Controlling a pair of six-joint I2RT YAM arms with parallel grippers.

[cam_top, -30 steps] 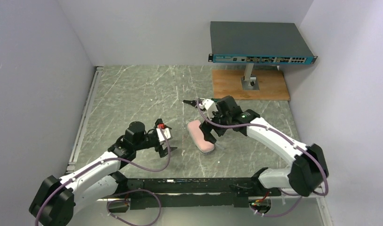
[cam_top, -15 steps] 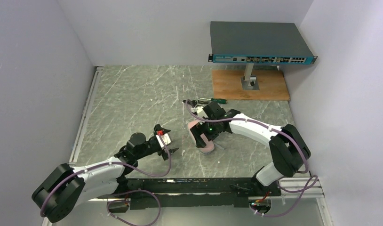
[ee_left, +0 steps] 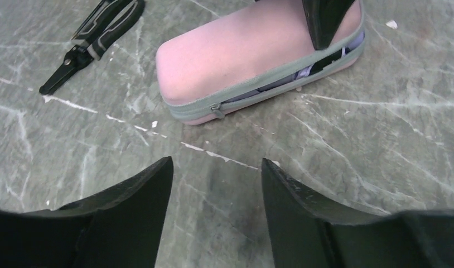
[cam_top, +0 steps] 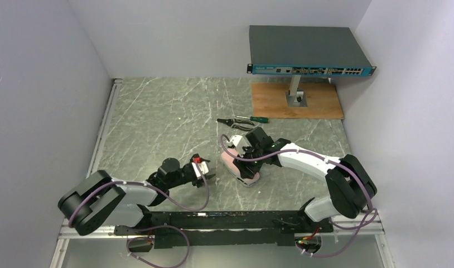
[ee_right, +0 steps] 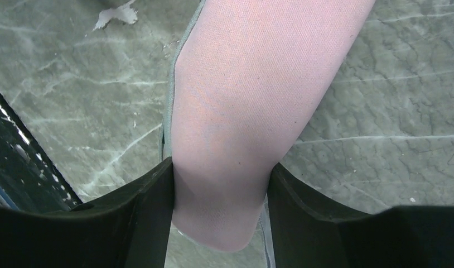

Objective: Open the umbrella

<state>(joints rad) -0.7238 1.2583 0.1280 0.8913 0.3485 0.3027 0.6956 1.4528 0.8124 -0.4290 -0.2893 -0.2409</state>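
Note:
A pink zip case (cam_top: 230, 158) lies mid-table, seen closer in the left wrist view (ee_left: 236, 56) and the right wrist view (ee_right: 252, 84). Its zip (ee_left: 216, 109) is partly undone, and pale lilac and black material (ee_left: 325, 56) shows in the gap. I cannot tell whether that is the umbrella, which is otherwise hidden. My right gripper (cam_top: 246, 165) (ee_right: 220, 167) comes down over the case's near end, both fingers pressed against its sides. My left gripper (cam_top: 208, 177) (ee_left: 216, 162) is low over the bare table left of the case, open and holding nothing.
Black pliers (cam_top: 236, 122) (ee_left: 91, 39) and a green-handled screwdriver (cam_top: 256, 118) lie just beyond the case. A network switch (cam_top: 305, 50) stands on a post over a wooden board (cam_top: 297, 100) at the back right. White walls close in both sides.
My right arm swung down onto the pink case and its jaws closed against it. My left arm dropped lower and reached right towards the case, its jaws narrowing somewhat.

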